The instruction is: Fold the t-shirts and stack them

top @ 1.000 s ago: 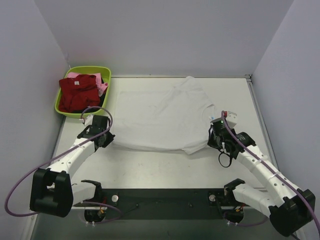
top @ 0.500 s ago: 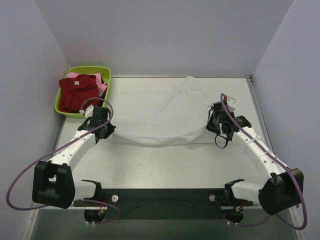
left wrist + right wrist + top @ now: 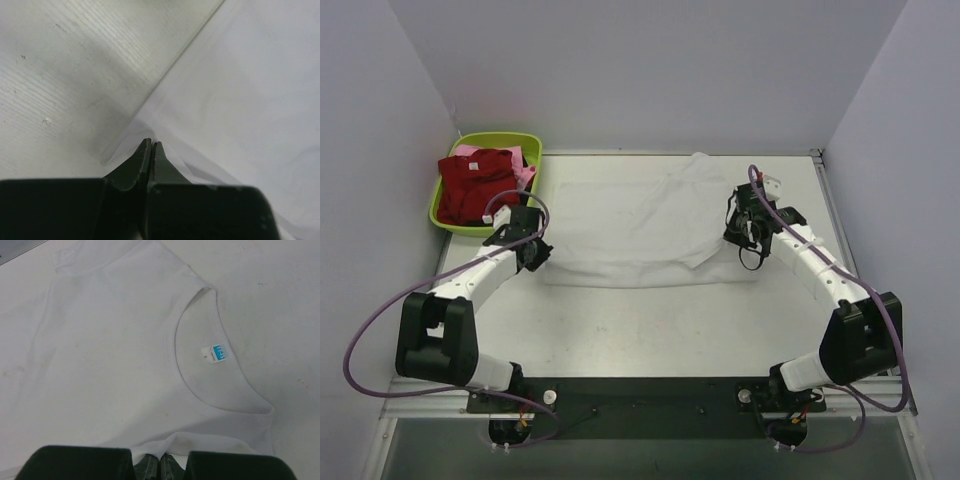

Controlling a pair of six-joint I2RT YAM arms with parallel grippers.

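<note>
Dealing with a white t-shirt (image 3: 640, 225) here: thin, light, limp cloth, likely to sag between two holds and to wrinkle or drag on the table (image 3: 650, 330). Not fragile, and hardly slippery in a firm pinch, yet prone to slipping free when caught by a single thin layer. Best taken at hems, shoulder seams or corners, with two holds well apart to keep the edge taut.

Spread across the middle of the top view, right of the lime-green basin (image 3: 480, 230), collar toward the right end, seemingly doubled over along its lower edge. Pinched at its left end by the left gripper (image 3: 532, 255), middle left of the frame. Pinched at its right end by the right gripper (image 3: 740, 236), middle right.

Left wrist view: jaws pressed together at bottom centre, a thin fold of white cloth rising to the tips, bare table filling the upper left. Right wrist view: jaws likewise closed at the bottom edge, cloth gathered into them. Above, the neck opening with its small blue neck label (image 3: 216, 354) right of centre, the body stretching to the upper left.

Left to do, by the look of it — the dark red t-shirt (image 3: 475, 185) and pink t-shirt (image 3: 526, 176), heaped in the basin at the upper left of the top view, well apart from the right gripper, nearer the left one.
</note>
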